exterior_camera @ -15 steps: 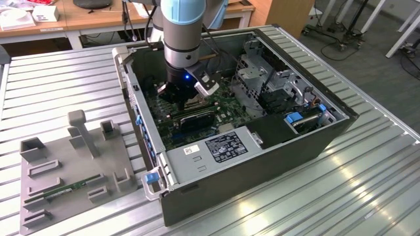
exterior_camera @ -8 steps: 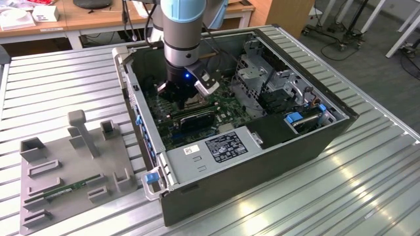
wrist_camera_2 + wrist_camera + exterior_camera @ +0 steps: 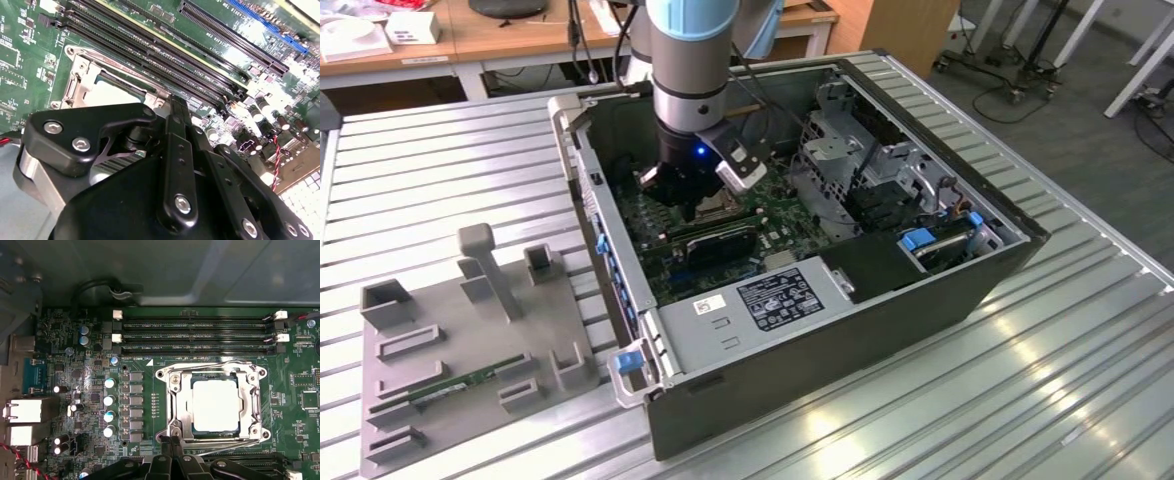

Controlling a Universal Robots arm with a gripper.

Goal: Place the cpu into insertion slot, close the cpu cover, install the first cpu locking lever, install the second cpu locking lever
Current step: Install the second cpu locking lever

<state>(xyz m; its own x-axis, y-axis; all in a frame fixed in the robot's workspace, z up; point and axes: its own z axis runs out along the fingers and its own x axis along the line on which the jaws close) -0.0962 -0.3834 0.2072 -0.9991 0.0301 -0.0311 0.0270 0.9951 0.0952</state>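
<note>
Both fingers of the gripper (image 3: 172,444) are pinched together, tips at a locking lever (image 3: 210,445) beside the cpu cover (image 3: 176,400), which lies closed over the cpu (image 3: 215,405) seated in the insertion slot (image 3: 248,426). Risk: the thin wire lever may slip from the tips and spring back, or they may scrape the motherboard (image 3: 150,415).

arm (image 3: 687,60): silver tube, light-blue joint caps | claw (image 3: 175,107): black, silver screws

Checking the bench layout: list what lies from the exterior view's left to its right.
Grey fixture tray → blue latch on the case's corner → claw down over the green motherboard → blue-tabbed drive → case's dark side wall.
</note>
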